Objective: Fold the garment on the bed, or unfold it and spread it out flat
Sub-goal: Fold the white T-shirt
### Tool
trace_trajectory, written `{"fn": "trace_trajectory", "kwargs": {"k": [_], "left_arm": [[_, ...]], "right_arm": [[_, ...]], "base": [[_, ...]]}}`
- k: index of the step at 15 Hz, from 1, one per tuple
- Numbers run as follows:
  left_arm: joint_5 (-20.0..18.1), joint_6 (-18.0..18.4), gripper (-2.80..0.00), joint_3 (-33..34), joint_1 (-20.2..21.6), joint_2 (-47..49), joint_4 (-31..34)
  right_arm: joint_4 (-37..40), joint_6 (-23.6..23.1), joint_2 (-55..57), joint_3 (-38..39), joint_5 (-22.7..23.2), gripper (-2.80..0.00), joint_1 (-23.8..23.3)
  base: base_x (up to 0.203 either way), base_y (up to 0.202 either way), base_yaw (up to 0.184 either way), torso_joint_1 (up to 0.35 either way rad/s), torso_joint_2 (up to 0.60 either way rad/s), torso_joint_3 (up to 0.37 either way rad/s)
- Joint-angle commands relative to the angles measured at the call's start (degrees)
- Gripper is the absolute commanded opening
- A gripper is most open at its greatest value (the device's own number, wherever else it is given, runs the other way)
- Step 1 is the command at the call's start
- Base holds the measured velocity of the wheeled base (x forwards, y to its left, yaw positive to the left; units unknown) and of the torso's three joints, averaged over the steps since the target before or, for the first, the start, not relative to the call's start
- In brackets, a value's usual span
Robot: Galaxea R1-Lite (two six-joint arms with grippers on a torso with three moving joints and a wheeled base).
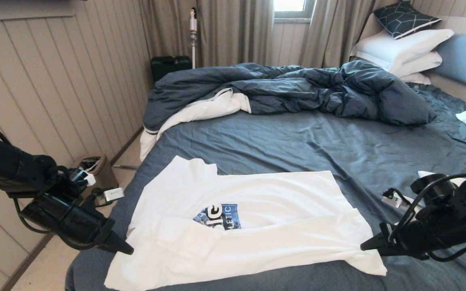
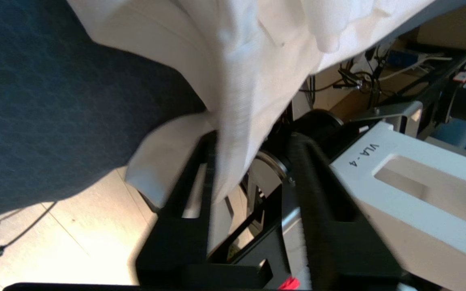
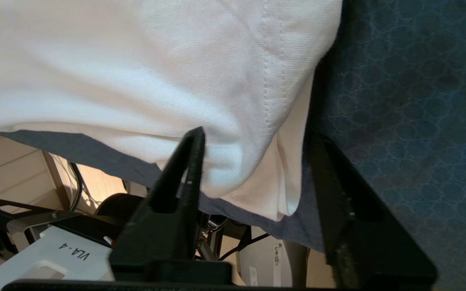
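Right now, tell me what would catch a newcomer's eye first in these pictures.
A white T-shirt with a blue printed logo lies across the near part of the bed, bright against the dark blue-grey sheet. The left gripper and right gripper, both open, sit at its two near ends. Behind, a rumpled duvet is heaped, with white pillows at the far right.

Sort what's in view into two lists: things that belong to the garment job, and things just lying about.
Part of the job:
white T-shirt
bed
left gripper, open at the shirt's left edge
right gripper, open at its right corner

Just lying about:
rumpled duvet
white pillows
patterned cushion
bin
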Motion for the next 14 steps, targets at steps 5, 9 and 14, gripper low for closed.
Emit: {"fn": "trace_trajectory", "kwargs": {"k": [5,9,14], "left_arm": [[-0.2,-0.1,0.0,-0.4,2.5,-1.5,-0.9],[-0.2,-0.1,0.0,-0.9,6.0,-2.9,-4.1],[-2.9,-0.5,0.0,-6.5,8.3,-2.9,-3.7]], "right_arm": [[0.0,-0.2,-1.3,-1.1,0.2,0.0,-0.6],[0.0,-1.3,-3.5,-1.5,0.1,0.0,-3.0],[0.4,-0.5,-5.1,-5.1,0.6,0.0,-6.3]], "base": [[0.0,0.0,0.0,0.0,0.0,0.0],[0.0,0.0,0.0,0.0,0.0,0.0],[0.0,0.0,0.0,0.0,0.0,0.0]]}}
